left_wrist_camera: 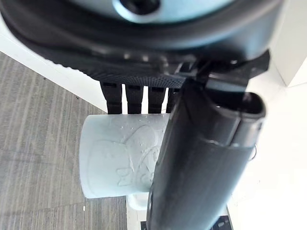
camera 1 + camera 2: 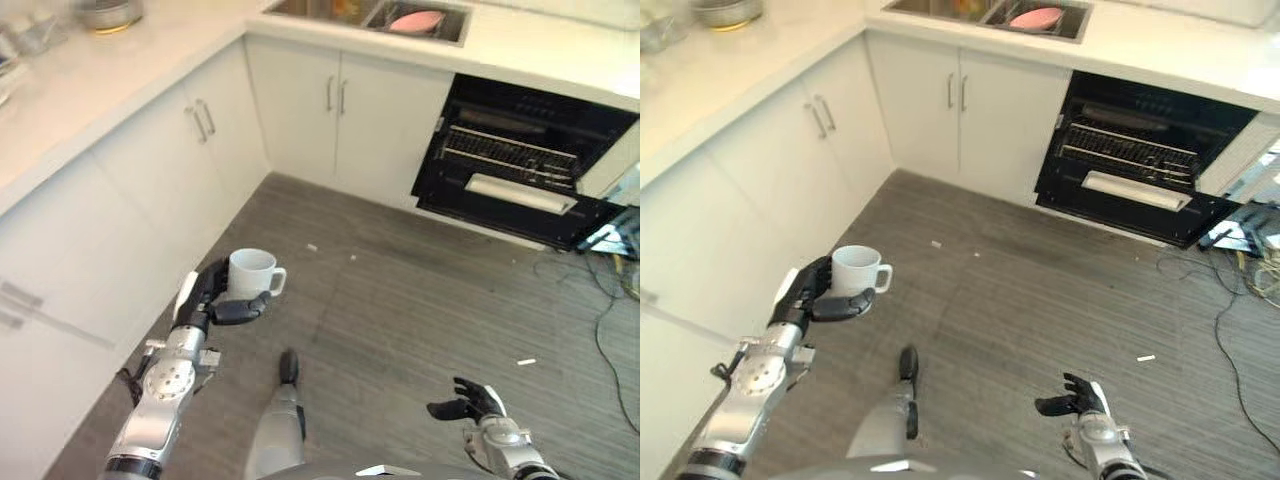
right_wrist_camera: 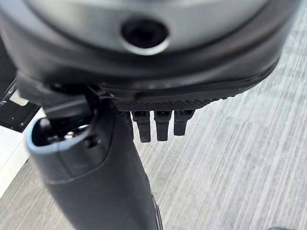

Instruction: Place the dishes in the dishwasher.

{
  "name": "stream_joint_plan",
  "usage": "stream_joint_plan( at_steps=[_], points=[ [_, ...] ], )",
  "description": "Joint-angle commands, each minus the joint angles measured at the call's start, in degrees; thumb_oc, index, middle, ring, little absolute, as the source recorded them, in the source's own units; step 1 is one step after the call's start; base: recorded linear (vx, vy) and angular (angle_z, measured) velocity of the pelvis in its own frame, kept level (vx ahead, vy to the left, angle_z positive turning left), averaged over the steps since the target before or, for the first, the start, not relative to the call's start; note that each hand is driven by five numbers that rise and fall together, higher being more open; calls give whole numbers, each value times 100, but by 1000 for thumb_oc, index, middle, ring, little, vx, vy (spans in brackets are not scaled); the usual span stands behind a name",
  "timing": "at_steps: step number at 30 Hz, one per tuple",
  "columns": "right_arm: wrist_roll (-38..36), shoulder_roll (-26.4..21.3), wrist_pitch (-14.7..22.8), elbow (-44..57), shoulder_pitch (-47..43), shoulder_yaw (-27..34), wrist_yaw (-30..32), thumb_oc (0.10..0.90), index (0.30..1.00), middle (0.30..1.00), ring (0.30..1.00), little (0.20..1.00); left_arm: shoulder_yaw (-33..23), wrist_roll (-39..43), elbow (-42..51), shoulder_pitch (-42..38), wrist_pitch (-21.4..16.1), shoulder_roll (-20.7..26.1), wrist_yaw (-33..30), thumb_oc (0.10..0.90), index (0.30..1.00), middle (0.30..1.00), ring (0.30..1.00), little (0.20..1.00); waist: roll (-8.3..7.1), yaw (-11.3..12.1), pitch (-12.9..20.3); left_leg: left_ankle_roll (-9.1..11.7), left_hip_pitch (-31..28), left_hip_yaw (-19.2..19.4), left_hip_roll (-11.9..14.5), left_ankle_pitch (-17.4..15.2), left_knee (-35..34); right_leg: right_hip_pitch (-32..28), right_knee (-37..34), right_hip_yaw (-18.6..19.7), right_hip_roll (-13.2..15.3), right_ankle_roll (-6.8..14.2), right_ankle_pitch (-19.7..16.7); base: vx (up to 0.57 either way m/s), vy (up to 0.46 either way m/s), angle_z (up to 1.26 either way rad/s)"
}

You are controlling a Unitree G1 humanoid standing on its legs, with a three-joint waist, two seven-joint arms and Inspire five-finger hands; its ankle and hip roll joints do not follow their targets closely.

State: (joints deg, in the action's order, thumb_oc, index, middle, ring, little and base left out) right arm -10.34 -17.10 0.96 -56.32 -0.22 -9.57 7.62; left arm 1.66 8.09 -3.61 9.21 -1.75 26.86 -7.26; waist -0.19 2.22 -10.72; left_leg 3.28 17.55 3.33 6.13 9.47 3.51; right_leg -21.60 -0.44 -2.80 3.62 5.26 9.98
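Note:
My left hand is shut on a white mug and holds it upright above the grey floor, beside the white cabinets on the left. In the left wrist view the mug sits between the fingers and the thumb. The dishwasher stands open at the far right, with a rack inside. My right hand hangs low at the right with relaxed fingers and holds nothing. A pink dish lies in the sink on the far counter.
White cabinets line the left side and the back under a pale counter. A metal bowl stands on the left counter. Cables lie on the floor at the right, near the dishwasher's lowered door.

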Motion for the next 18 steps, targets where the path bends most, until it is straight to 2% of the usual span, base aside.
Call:
stream_joint_plan(
  at_steps=[1, 2, 3, 4, 5, 6, 7, 8, 9, 10, 11, 12, 13, 14, 15, 16, 17, 18],
  points=[
    [-69, 66, 252, 335, -217, 212, 27, 800, 900, 900, 900, 900, -441, -221, 1044, -455, -653, 489, -170, 400, 300, 300, 300, 300, -131, 31, 215, 159, -410, 61, 100, -399, 184, 1095, 975, -313, 447, 356, -236, 206, 249, -89],
    [-105, 108, 240, 374, -226, 239, 22, 800, 900, 900, 900, 900, -451, -241, 1028, -461, -625, 523, -175, 400, 300, 300, 300, 300, -115, -23, 184, 37, -533, 101, 65, -529, 221, 1421, 1697, -252, 525, 433, -471, 359, 482, -57],
    [-77, 136, 237, 594, -242, 234, 24, 800, 900, 900, 900, 900, -495, -309, 1045, -428, -580, 591, -196, 400, 300, 300, 300, 300, -21, -158, 66, -166, -936, 156, -5, -742, 182, 2054, 2820, -314, 556, 455, -770, 324, 497, -39],
    [-27, 149, 235, 682, -271, 205, 20, 800, 900, 900, 900, 900, -522, -366, 1031, -414, -566, 590, -221, 400, 300, 300, 300, 300, 36, -184, 29, -251, -1127, 245, -23, -839, 137, 2352, 3238, -525, 609, 484, -889, 233, 376, -17],
    [-27, 149, 235, 682, -271, 205, 20, 800, 900, 900, 900, 900, -522, -366, 1031, -414, -566, 590, -221, 400, 300, 300, 300, 300, 36, -184, 29, -251, -1127, 245, -23, -839, 137, 2352, 3238, -525, 609, 484, -889, 169, 238, -40],
    [16, 153, 240, 791, -282, 178, 13, 800, 900, 900, 900, 900, -520, -387, 1037, -410, -556, 576, -202, 400, 300, 300, 300, 300, 93, -218, 36, -286, -1272, 315, -27, -858, 81, 2556, 3336, -711, 563, 470, -961, 176, 192, -32],
    [53, 125, 238, 906, -289, 151, 30, 800, 900, 900, 900, 900, -514, -392, 1027, -419, -577, 528, -234, 400, 300, 300, 300, 300, 92, -288, -11, -299, -1502, 363, -105, -925, -20, 2791, 3366, -897, 491, 424, -847, 316, 264, -35],
    [61, 92, 251, 1052, -285, 164, 41, 800, 900, 900, 900, 900, -491, -397, 1000, -441, -594, 484, -252, 400, 300, 300, 300, 300, 62, -349, -39, -304, -1683, 370, -206, -998, -82, 2938, 3013, -1086, 387, 373, -797, 434, 217, -17],
    [83, 19, 277, 1258, -305, 181, 53, 800, 900, 900, 900, 900, -478, -388, 994, -510, -610, 429, -229, 400, 300, 300, 300, 300, -40, -392, -25, -274, -1914, 509, -327, -1166, -139, 3035, 2041, -1586, 481, 351, -764, 485, 137, -1],
    [117, -1, 290, 1289, -324, 189, 78, 800, 900, 900, 900, 900, -469, -387, 998, -545, -632, 407, -217, 400, 300, 300, 300, 300, -77, -381, -17, -209, -2148, 649, -313, -1345, -209, 3041, 1423, -2136, 563, 334, -811, 487, 81, 19],
    [151, -5, 291, 1330, -339, 173, 75, 800, 900, 900, 900, 900, -461, -382, 997, -571, -631, 386, -202, 400, 300, 300, 300, 300, -105, -379, 7, -152, -2306, 668, -309, -1476, -252, 3043, 1009, -2393, 581, 364, -792, 492, 33, 34],
    [251, 24, 265, 1336, -348, 118, 82, 800, 900, 900, 900, 900, -461, -405, 962, -622, -627, 343, -212, 400, 300, 300, 300, 300, -192, -337, 61, -83, -2532, 911, -307, -1667, -233, 3076, 423, -3048, 625, 374, -953, 374, 16, -14],
    [260, 35, 261, 1337, -343, 113, 85, 800, 900, 900, 900, 900, -460, -408, 949, -622, -632, 349, -213, 400, 300, 300, 300, 300, -165, -322, 63, -64, -2564, 917, -260, -1729, -219, 3012, 334, -3039, 546, 376, -953, 334, 7, -42],
    [305, 35, 262, 1344, -347, 106, 87, 800, 900, 900, 900, 900, -470, -443, 934, -627, -634, 319, -215, 400, 300, 300, 300, 300, -215, -299, 72, -60, -2679, 1038, -294, -1822, -167, 3058, 234, -3308, 611, 356, -1045, 151, 3, -53],
    [316, 43, 260, 1346, -343, 102, 88, 800, 900, 900, 900, 900, -472, -453, 926, -624, -637, 319, -217, 400, 300, 300, 300, 300, -203, -288, 72, -59, -2697, 1040, -277, -1875, -148, 3031, 207, -3288, 579, 365, -1030, 219, 25, -34],
    [337, 32, 259, 1344, -327, 90, 86, 800, 900, 900, 900, 900, -479, -462, 929, -621, -643, 295, -201, 400, 300, 300, 300, 300, -262, -277, 111, -87, -2787, 1087, -361, -1973, -85, 3012, 175, -3455, 624, 314, -1066, 477, 63, -46],
    [355, 16, 272, 1307, -159, 33, 41, 800, 900, 900, 900, 900, -390, -480, 904, -568, -648, 204, -105, 400, 300, 300, 300, 300, -308, -284, 256, -146, -2980, 1064, -426, -2326, 295, 2737, 152, -3315, 530, 168, -1020, 626, 81, -51],
    [345, 2, 276, 1313, -80, 23, 28, 800, 900, 900, 900, 900, -356, -470, 880, -542, -647, 166, -104, 400, 300, 300, 300, 300, -267, -323, 306, -119, -3045, 1057, -379, -2368, 523, 2701, 258, -3223, 472, 84, -979, 531, 62, -46]
  ],
)
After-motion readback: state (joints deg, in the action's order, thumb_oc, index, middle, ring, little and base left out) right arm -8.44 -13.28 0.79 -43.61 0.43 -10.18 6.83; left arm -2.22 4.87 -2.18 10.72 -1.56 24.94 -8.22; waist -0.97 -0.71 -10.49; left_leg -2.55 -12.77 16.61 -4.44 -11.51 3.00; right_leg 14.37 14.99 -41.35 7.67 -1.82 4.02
